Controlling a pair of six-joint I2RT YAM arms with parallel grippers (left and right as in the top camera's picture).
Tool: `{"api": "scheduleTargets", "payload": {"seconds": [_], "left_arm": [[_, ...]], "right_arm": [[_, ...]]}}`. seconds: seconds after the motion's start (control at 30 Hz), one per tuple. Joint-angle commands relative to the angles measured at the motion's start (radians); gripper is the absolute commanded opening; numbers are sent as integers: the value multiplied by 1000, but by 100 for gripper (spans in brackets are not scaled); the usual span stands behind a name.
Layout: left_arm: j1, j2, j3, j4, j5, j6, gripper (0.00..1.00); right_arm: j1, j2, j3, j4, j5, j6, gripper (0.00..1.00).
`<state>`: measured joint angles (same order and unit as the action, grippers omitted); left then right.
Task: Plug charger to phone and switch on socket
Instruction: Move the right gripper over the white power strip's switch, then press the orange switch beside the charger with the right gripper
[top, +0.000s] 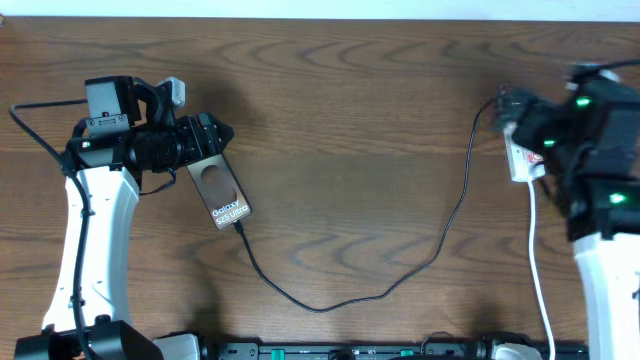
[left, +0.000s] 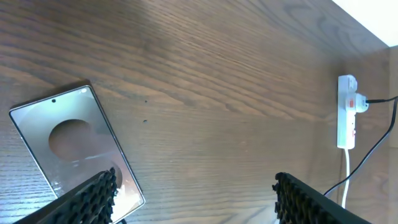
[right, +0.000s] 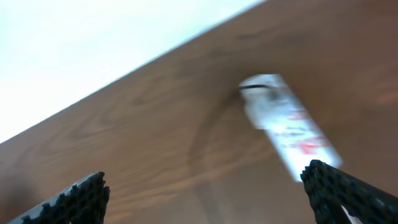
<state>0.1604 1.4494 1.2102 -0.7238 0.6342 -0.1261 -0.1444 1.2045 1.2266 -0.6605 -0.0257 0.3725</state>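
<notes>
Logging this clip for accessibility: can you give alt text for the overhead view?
A black charger cable runs from the phone's lower end across the wooden table to the white socket at right. The left gripper sits over the phone's upper end.

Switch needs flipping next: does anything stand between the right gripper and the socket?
Nothing visible does. In the right wrist view, only table wood shows between the open right gripper and the socket.
</notes>
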Motion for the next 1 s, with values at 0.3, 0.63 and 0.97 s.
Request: {"api": "scheduleTargets", "payload": {"seconds": [0.3,0.63,0.97], "left_arm": [[-3,-12,2,19,9,18,81],[-3,-12,2,19,9,18,81],[-3,-12,2,18,9,18,82]], "right_arm": [[-418,732,720,-560,-500,-430,99],[-393,1025,925,-687,-510,-572,99],[-357,1121,925,-649,-542,-714,99]]}}
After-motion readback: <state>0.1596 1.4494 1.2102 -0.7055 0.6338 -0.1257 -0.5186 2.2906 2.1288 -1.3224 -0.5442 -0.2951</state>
